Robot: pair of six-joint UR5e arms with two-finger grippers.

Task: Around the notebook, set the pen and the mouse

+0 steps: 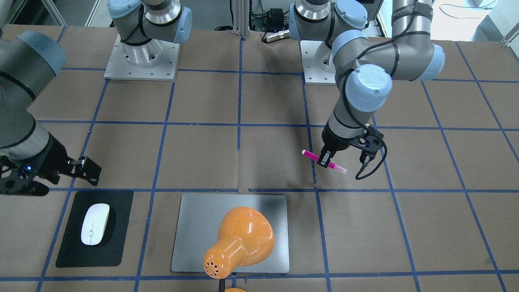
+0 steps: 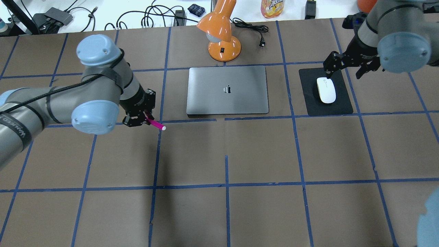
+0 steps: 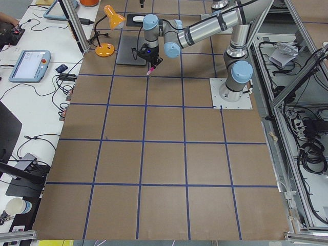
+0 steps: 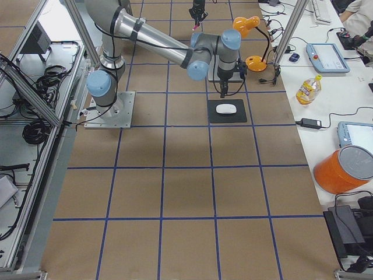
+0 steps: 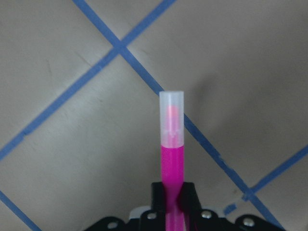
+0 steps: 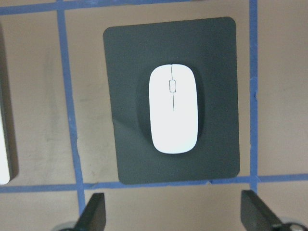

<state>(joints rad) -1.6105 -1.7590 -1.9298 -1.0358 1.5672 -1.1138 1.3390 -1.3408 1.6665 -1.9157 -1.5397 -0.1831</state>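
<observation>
A: Checked the left gripper [image 5: 173,204] first. Found clenched on the pen [image 5: 172,159] at mid-shaft, with the pale cap jutting ahead and the magenta tail behind.

B: Agreed from the front view. Judged light, stiff and smooth-barrelled, so likely to swivel in so narrow a pinch. Best held near the middle and laid flat, not dropped; apt to roll.

A: Placed, by the look of it, well above the table [image 2: 260,154], near the notebook [image 2: 227,90] at its near corner on the robot's left. Not touching it.

B: Turned to the right gripper [image 6: 174,214]. Seen spread wide, holding nothing, hanging over the mouse [image 6: 173,109] and touching neither it nor the black mat [image 6: 216,96].

A: Logged lying on that mat, on the notebook's right side, apart from it. Judged light, rigid, glossy and rounded. Best pinched low across the long sides, to avoid squirting out.

B: Noted the orange lamp [image 2: 219,31] at the notebook's far edge.
</observation>
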